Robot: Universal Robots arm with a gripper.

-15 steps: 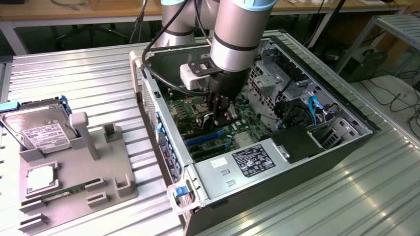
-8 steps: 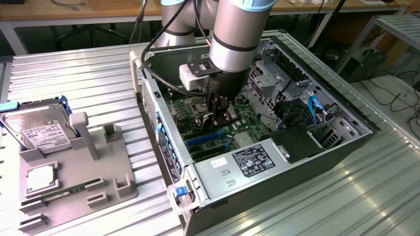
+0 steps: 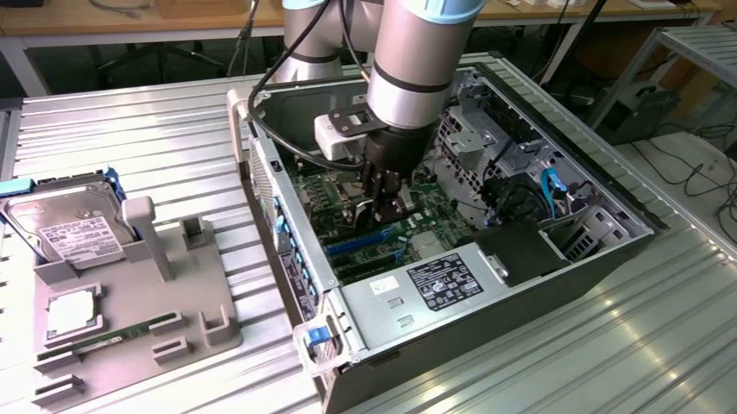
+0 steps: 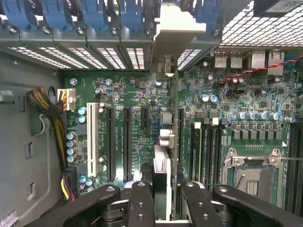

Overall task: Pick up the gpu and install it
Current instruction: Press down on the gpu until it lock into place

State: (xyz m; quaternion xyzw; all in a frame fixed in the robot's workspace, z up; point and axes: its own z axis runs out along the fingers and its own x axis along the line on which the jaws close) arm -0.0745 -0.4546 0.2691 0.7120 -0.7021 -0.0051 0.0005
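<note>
One robot arm (image 3: 403, 69) reaches down into the open computer case (image 3: 461, 259) in the exterior view. Its claw (image 3: 386, 207) is low inside the case, just above the green board (image 3: 432, 220). The claw is closed on the gpu (image 3: 392, 200), which stands up on its edge between the fingers. At the exterior view's left, a grey tray (image 3: 138, 319) sits on the metal worktop (image 3: 138, 147). A hard drive (image 3: 69, 228) stands in the tray, and a thin green stick (image 3: 110, 339) lies near its front edge.

In the wrist view, the claw (image 4: 161, 198) squeezes the gpu (image 4: 162, 165) between its two black fingers (image 4: 142, 203). The card is seen edge-on, thin and dark, running toward its pale metal bracket (image 4: 177, 28) by the back wall of the case. It hangs over the green board (image 4: 236, 85), between the long black slots (image 4: 127, 144). A white slot (image 4: 92, 139) sits farther off to the side, next to yellow and black wires (image 4: 54, 120). I cannot tell if the card's edge is touching a slot.
</note>
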